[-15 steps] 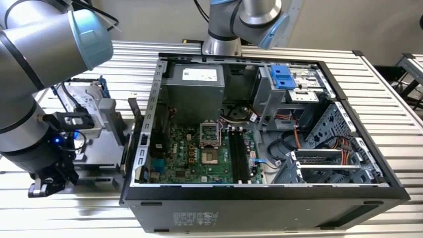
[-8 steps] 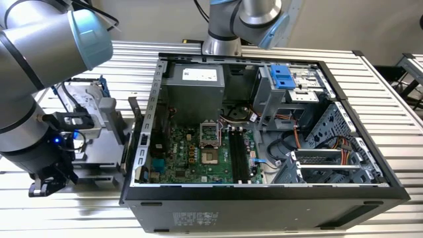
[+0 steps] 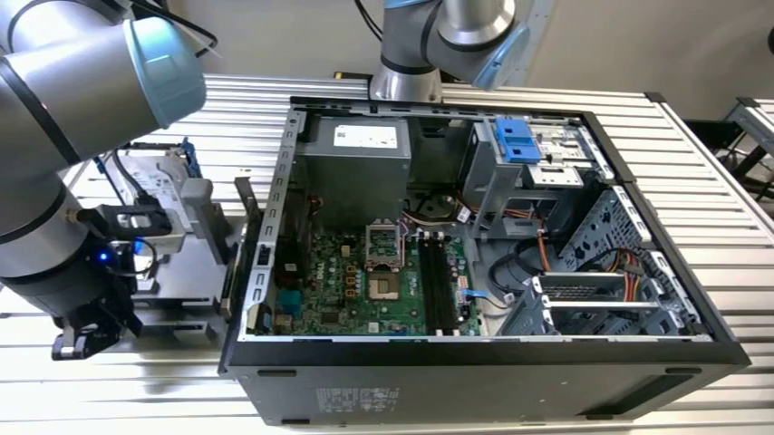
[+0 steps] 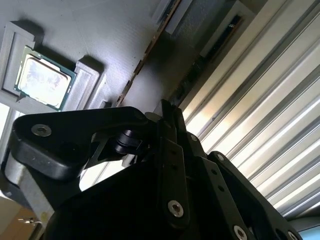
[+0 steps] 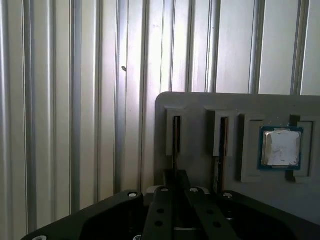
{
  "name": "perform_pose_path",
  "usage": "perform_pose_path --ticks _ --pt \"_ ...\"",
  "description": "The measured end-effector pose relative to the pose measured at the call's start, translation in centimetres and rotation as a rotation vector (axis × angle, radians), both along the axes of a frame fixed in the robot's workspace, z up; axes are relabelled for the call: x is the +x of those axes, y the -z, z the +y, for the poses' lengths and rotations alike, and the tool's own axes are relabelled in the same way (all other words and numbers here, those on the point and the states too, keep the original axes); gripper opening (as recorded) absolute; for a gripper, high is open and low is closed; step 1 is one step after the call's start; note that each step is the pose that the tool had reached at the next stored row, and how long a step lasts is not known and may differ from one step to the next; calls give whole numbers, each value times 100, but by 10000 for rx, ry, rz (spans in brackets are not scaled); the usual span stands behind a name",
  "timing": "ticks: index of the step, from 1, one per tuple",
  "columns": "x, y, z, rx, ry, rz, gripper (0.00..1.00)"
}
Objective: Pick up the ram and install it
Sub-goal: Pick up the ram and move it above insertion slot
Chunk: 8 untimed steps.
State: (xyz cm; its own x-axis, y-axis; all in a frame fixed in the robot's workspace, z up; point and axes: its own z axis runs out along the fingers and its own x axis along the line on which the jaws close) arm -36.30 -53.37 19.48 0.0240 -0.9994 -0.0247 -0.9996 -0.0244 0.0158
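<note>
Jaws, openness untellable, near two slotted ram sticks (image 5: 176, 137) and one processor chip (image 5: 281, 148).

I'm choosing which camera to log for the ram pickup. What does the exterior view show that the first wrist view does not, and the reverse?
Exterior view: the open computer case, its motherboard with black memory slots, and the arm.
First wrist view: the ram standing on edge in the grey holder, a second stick beside it, the processor chip, and the gripper nearest the ram.
Both: the ribbed metal table.
</note>
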Motion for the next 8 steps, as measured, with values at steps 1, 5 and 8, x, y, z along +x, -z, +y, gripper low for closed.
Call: perform_pose_path --ticks 1,5,8 --pt "0 0 0 -1 0 0 0" --pt "-1 -54 0 -2 1 1 0" --pt "-1 -105 0 -1 0 0 0"
